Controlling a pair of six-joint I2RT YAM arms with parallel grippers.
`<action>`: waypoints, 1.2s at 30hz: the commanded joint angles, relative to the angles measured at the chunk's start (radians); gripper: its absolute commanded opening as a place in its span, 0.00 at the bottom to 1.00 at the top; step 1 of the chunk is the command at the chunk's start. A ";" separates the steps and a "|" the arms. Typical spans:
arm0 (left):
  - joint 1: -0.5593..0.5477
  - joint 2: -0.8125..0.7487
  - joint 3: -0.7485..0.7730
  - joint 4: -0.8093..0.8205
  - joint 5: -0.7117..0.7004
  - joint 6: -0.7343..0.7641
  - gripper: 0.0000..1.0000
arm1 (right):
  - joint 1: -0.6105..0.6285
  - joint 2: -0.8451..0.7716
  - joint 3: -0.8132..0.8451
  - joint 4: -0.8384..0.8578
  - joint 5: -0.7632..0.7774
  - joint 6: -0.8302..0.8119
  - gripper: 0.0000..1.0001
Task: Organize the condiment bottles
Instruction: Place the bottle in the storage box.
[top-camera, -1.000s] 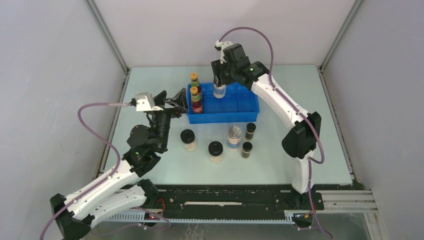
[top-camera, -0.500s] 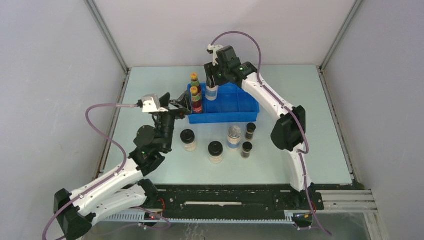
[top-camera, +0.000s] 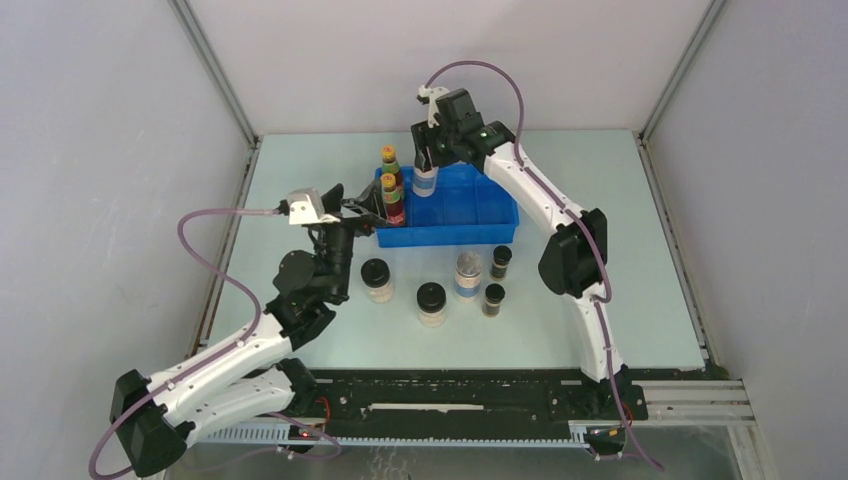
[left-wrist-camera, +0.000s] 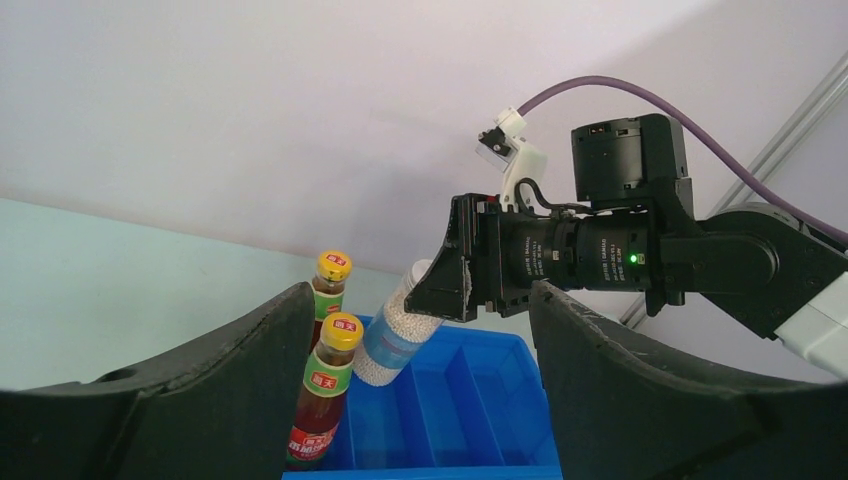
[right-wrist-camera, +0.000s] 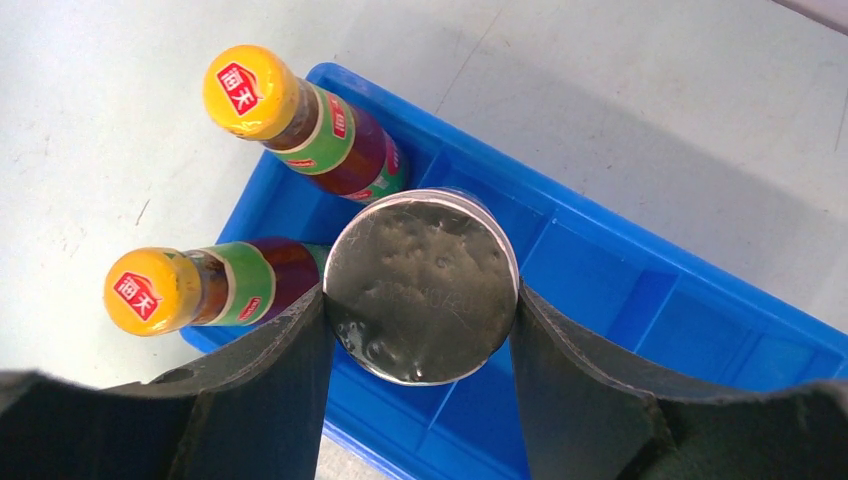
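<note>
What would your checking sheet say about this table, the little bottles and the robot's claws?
Surface: pale table, with a blue tray at the back.
Job's things: two red-labelled bottles upright in the tray's left end; held silver-lidded jar upright in the tray; second silver-lidded jar, two black-lidded jars and two dark vials stand on the table in front.
Clutter: nothing seen.
Grippers: right claw shut on the held silver-lidded jar; left claw open, by the tray's left end, holding nothing.
Cables: a purple cable loops from each wrist.
Surroundings: plain grey walls.
</note>
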 joint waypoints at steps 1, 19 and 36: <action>-0.003 0.017 -0.031 0.058 -0.019 0.011 0.83 | -0.013 -0.005 0.064 0.072 -0.016 -0.028 0.00; 0.005 0.057 -0.046 0.098 -0.024 0.011 0.83 | -0.036 0.063 0.078 0.080 -0.040 -0.036 0.00; 0.014 0.072 -0.057 0.109 -0.025 -0.007 0.84 | -0.032 0.113 0.101 0.077 -0.052 -0.043 0.00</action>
